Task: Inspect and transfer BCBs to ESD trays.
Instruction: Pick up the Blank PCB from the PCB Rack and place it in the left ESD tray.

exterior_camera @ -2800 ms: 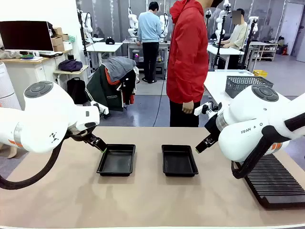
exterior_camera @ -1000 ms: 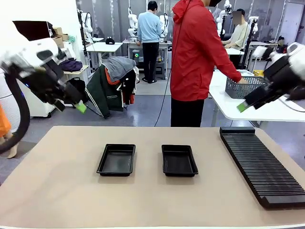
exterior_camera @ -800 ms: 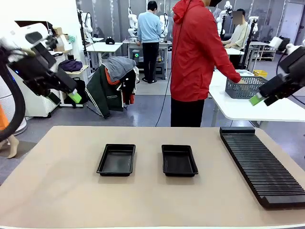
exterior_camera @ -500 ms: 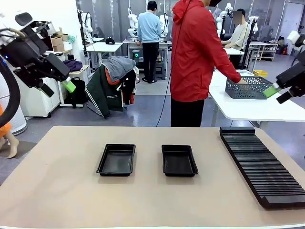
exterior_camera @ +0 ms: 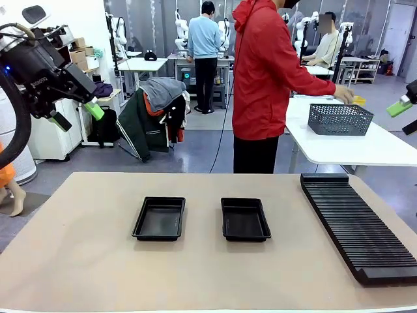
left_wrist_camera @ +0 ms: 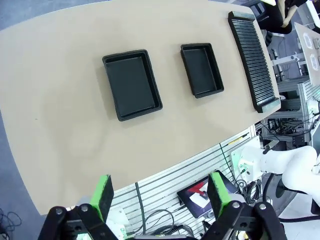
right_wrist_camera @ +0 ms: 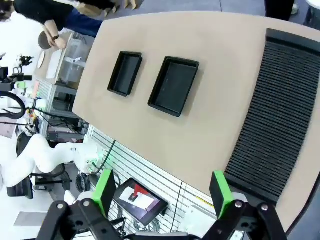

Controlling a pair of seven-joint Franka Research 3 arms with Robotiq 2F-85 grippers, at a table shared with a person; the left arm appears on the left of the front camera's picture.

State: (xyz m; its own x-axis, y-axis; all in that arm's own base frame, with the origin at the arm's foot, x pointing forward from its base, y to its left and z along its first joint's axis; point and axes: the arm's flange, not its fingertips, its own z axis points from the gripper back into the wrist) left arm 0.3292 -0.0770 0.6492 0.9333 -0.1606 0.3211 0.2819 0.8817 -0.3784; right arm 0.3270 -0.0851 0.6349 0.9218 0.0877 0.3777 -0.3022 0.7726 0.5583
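Observation:
Two empty black ESD trays sit side by side mid-table, the left tray (exterior_camera: pixel 159 218) and the right tray (exterior_camera: pixel 245 219). The BCBs are out of view. My left gripper (exterior_camera: pixel 78 116) hangs high off the table's far left corner, open and holding nothing. My right gripper (exterior_camera: pixel 405 117) is raised at the picture's right edge, also open. From above, the left wrist view shows both trays (left_wrist_camera: pixel 131 84) (left_wrist_camera: pixel 201 69) past its own open gripper (left_wrist_camera: pixel 161 195). In the right wrist view the trays (right_wrist_camera: pixel 125 73) (right_wrist_camera: pixel 174 85) lie far below the open gripper (right_wrist_camera: pixel 162 192).
A long black ribbed rack (exterior_camera: pixel 355 225) lies along the table's right side. A person in a red jacket stands at the far edge, one hand (exterior_camera: pixel 343 96) over a grey mesh basket (exterior_camera: pixel 339 119) on a white side table (exterior_camera: pixel 365 147).
Both arms have lifted away from the trays and swung up and outward, left arm to the left, right arm to the right. The person's hand moved to the basket, then rose above it.

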